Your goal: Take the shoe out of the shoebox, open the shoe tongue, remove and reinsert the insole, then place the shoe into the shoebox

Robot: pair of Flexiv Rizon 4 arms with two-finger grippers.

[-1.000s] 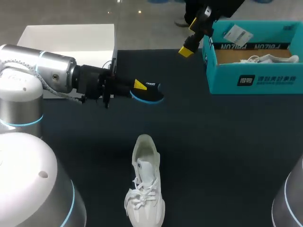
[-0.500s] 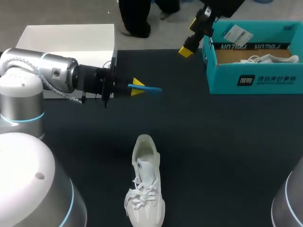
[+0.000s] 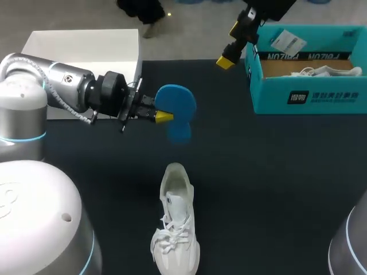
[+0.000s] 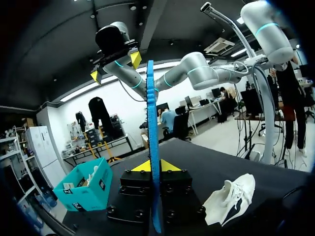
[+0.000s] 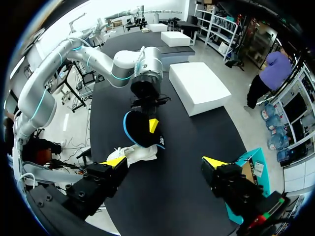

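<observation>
The insole (image 3: 175, 109) is showing bright blue on one face and, in the right wrist view, black with a blue rim on the other. The shoe (image 3: 175, 229) is looking off-white, laces included. The shoebox (image 3: 309, 97) is showing teal with white print. The left gripper (image 3: 163, 116) and right gripper (image 5: 165, 163) are wearing yellow tips over the black table (image 3: 258, 172).

insole (image 3: 176, 109) behind shoe (image 3: 175, 223) | shoebox (image 3: 321, 98) on table (image 3: 264, 183), right rear | shoe front centre

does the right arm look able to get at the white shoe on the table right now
Likely yes: the right tool is open and empty near the shoebox, the shoe lies uncovered, and the left tool holds the insole to the side of a straight path.
</observation>
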